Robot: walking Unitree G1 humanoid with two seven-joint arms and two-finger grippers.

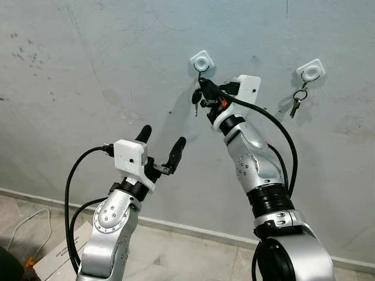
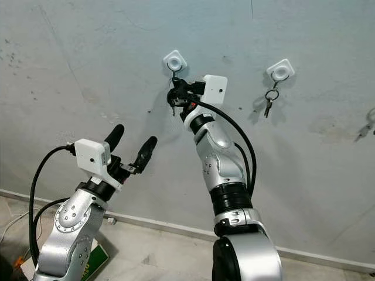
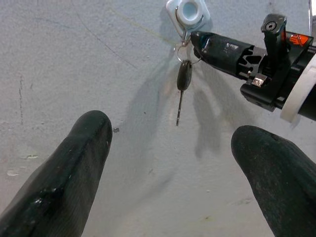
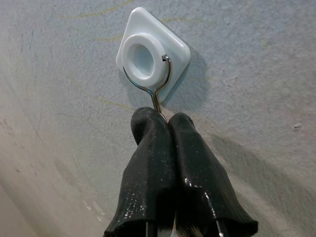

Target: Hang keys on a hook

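Under the hook point(image 3: 188, 12), key point(image 3: 183, 76) beside right pincer point(image 3: 197, 39).

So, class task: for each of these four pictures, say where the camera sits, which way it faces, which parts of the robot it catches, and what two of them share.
Left eye view: on the head, facing the wall; both arms show, left hand open, right hand at the left hook.
Right eye view: on the head, same scene; a second hook holds keys.
Left wrist view: along its two spread fingers, towards the hanging key.
Right wrist view: along its closed fingers, at the hook's wire.
Shared: both wrist views show that left hook.
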